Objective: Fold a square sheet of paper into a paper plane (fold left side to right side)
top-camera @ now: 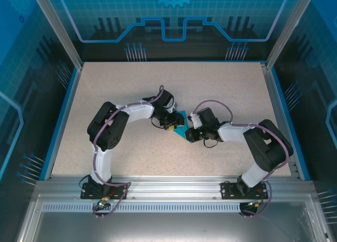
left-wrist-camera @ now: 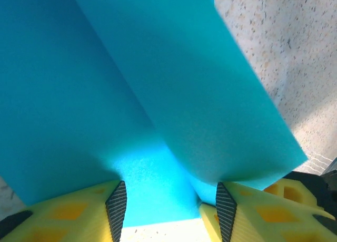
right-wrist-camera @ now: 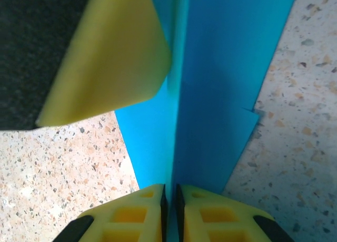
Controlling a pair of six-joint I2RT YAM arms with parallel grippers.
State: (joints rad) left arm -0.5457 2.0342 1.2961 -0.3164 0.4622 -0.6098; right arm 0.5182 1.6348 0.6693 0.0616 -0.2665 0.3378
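- The sheet of paper point(top-camera: 181, 127) is thin, smooth, matte and bright cyan-blue. It sits near the middle of the tabletop point(top-camera: 221, 89), between the two gripper heads.
- In the left wrist view the sheet of paper point(left-wrist-camera: 158, 94) is in two flat layers. A straight-edged flap slants over the lower layer, with a brighter valley where they meet.
- In the right wrist view the sheet of paper point(right-wrist-camera: 210, 94) stands up along a sharp lengthwise crease. Its right edge shows a small stepped notch.
- The tabletop is beige with fine dark and rust speckles, terrazzo-like point(right-wrist-camera: 63, 163).
- Left gripper point(left-wrist-camera: 171, 200): blocky yellow fingers with dark cross-hatched pads point(left-wrist-camera: 117, 205). The fingers stand apart with the paper running through the gap. Whether the pads press on it cannot be told.
- Right gripper point(right-wrist-camera: 169, 197): yellow fingers clenched to a thin slit, pinching the paper's raised crease.
- A rounded yellow finger point(right-wrist-camera: 110, 52) of the left gripper covers the upper-left part of the sheet in the right wrist view.
- From above, the left gripper point(top-camera: 169, 124) and right gripper point(top-camera: 190, 134) hide most of the sheet.
- Around the table are aluminium frame rails point(top-camera: 174, 186) and blue translucent panels. The back panel point(top-camera: 174, 10) carries gear and circuit-line graphics.
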